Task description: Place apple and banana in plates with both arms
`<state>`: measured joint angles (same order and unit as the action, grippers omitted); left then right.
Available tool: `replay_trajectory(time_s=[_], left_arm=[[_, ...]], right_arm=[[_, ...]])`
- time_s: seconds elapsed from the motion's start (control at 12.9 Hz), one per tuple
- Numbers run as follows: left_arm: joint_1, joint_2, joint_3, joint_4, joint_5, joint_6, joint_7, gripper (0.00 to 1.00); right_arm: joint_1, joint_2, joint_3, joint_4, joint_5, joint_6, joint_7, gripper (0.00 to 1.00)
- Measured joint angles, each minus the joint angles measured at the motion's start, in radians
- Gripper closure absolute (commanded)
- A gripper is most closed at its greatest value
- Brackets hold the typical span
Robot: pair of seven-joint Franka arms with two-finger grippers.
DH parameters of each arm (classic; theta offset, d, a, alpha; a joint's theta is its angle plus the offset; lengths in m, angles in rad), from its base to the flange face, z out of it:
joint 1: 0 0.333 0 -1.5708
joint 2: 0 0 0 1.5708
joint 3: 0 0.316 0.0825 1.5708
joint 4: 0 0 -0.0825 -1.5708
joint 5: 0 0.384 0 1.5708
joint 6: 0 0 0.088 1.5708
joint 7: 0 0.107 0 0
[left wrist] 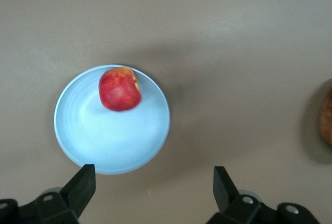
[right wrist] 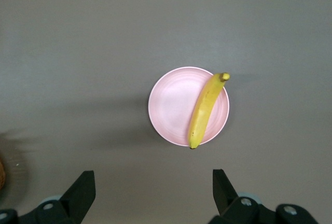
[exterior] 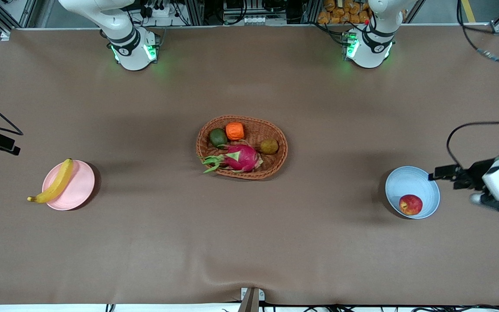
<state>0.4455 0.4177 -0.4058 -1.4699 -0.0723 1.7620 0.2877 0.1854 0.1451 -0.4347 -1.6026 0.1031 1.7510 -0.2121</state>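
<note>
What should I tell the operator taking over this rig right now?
Left pincer: open, holding nothing, up in the air beside the blue plate at the left arm's end of the table.
Right pincer: open, holding nothing, up above the pink plate.
Apple: lying in the blue plate.
Banana: lying across the pink plate, its ends sticking out past the rim.
Done: both fruits placed and let go.
Left: probably only pulling both arms back.

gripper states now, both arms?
Left gripper: open, holding nothing, over the table beside the blue plate with the apple.
Right gripper: open, holding nothing, above the pink plate with the banana.
</note>
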Motion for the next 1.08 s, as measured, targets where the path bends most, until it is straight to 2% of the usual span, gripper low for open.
replay_trajectory(time_s=[0.31, 0.39, 0.54, 0.7, 0.85, 1.08], left_arm=[[-0.077, -0.141, -0.012, 0.010, 0.073, -0.068, -0.171, 0.00], [-0.086, -0.153, -0.012, 0.010, 0.077, -0.077, -0.207, 0.00], [-0.089, -0.167, -0.023, 0.010, 0.092, -0.079, -0.252, 0.00], [-0.089, -0.178, -0.043, 0.015, 0.104, -0.081, -0.270, 0.00], [-0.089, -0.188, -0.071, 0.034, 0.115, -0.097, -0.277, 0.00], [-0.112, -0.226, -0.093, 0.045, 0.117, -0.109, -0.298, 0.00]], right_arm=[[0.001, -0.056, 0.042, 0.002, 0.000, -0.086, 0.053, 0.00], [-0.033, -0.071, 0.090, 0.002, 0.000, -0.101, 0.073, 0.00], [-0.137, -0.104, 0.223, 0.002, -0.008, -0.147, 0.129, 0.00], [-0.184, -0.137, 0.308, 0.002, -0.052, -0.166, 0.171, 0.00], [-0.195, -0.159, 0.344, 0.002, -0.080, -0.172, 0.190, 0.00], [-0.207, -0.169, 0.348, 0.001, -0.084, -0.173, 0.191, 0.00]])
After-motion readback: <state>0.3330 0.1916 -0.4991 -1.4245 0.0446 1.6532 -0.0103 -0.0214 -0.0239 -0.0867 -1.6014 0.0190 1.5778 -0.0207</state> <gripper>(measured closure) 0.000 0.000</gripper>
